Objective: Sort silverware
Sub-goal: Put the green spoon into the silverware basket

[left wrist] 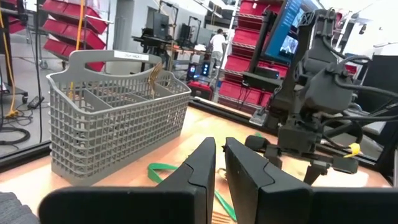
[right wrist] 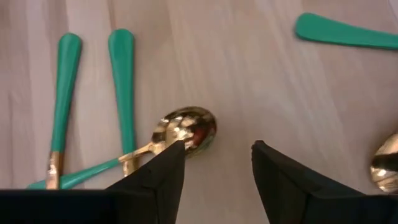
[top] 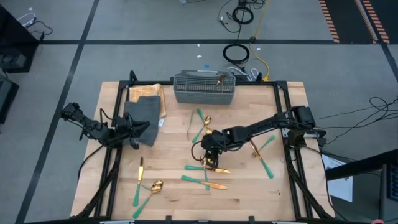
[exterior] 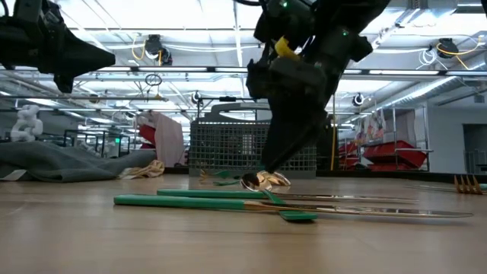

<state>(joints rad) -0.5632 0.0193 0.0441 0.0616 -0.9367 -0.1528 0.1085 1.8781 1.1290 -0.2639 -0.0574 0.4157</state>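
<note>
Scattered silverware [top: 205, 181], wooden table [top: 249, 193], workshop

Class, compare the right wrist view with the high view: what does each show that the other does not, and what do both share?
Only the right wrist view: the open right tool close above a gold spoon bowl. Only the high view: the grey basket, the dark cloth, the left tool waiting beside it, and a fork lying apart. Both: teal-handled silverware on the wooden table.

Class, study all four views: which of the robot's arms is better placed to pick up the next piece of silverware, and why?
Probably the right. The right gripper hangs open just above the central cluster, a gold spoon beside its fingers. The left gripper waits, nearly closed, over the grey cloth, away from any piece.
</note>
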